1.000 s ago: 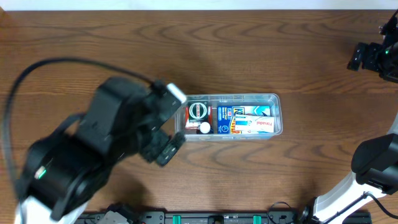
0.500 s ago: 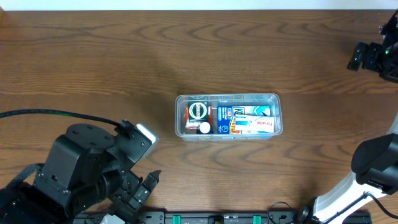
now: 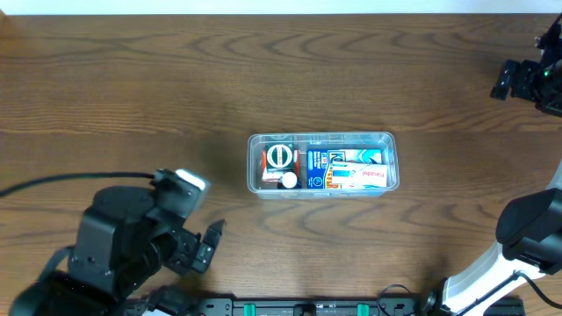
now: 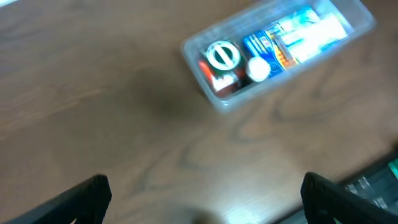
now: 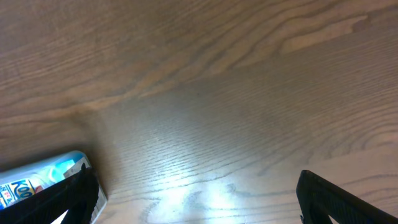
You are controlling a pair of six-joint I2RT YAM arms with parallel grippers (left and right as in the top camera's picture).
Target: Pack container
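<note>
The container (image 3: 321, 135) sits mid-table (image 3: 132, 70) (boxes (image 3: 347, 168) inside it); left gripper (image 3: 209, 246) front-left, well apart; right gripper (image 3: 507, 79) far right, behind.

open table (image 3: 132, 70) on every side of the container (image 3: 351, 135), its inside crammed, left tool (image 3: 209, 246) well apart

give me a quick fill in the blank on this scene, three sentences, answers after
1. The clear container rests on a table with visible ___ grain.
2. In the overhead view, the blue box lies to the ___ of the round green-and-white item.
3. The left tool is open and holds ___.
Missing words: wood; right; nothing.
</note>
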